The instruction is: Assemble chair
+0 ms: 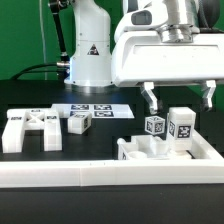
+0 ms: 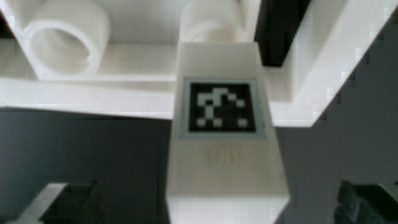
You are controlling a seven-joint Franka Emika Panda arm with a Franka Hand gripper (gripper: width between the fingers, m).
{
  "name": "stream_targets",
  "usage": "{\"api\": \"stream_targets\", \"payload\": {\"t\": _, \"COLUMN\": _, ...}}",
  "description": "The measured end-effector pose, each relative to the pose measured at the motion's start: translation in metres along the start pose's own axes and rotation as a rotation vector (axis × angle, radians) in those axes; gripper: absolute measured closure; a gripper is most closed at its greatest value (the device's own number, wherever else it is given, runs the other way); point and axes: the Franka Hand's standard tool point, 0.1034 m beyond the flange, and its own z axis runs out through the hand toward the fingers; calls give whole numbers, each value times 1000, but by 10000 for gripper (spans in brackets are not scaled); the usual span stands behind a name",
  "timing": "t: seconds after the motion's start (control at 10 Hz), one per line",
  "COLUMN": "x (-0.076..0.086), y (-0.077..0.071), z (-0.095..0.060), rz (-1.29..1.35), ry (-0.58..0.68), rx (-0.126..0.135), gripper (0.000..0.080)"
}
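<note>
My gripper (image 1: 178,97) is open and hangs over the chair parts at the exterior view's right. Its fingers (image 1: 150,98) straddle an upright white leg with a tag (image 1: 181,125), without touching it. A small tagged cube sits next to it. In the wrist view the tagged leg (image 2: 222,110) runs between the spread fingers (image 2: 63,203) of the gripper (image 2: 217,205), with gaps on both sides. Behind it lies a white piece with a round, hollow socket. A flat white chair panel (image 1: 30,128) and a small tagged cube (image 1: 80,122) lie at the left.
The marker board (image 1: 95,110) lies flat behind the loose parts. The long white border frame (image 1: 100,177) runs along the front and up the right side. The robot's base (image 1: 90,50) stands at the back.
</note>
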Motion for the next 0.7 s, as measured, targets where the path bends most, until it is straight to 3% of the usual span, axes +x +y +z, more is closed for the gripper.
{"api": "stream_targets", "payload": {"t": 0.3, "x": -4, "y": 1, "z": 8, "rz": 10, "ry": -223, "rx": 33, "gripper": 151}}
{"api": "stream_targets", "payload": {"t": 0.7, "x": -2, "y": 1, "z": 3, "rz": 20, "ry": -513, "rx": 79, "gripper": 151}}
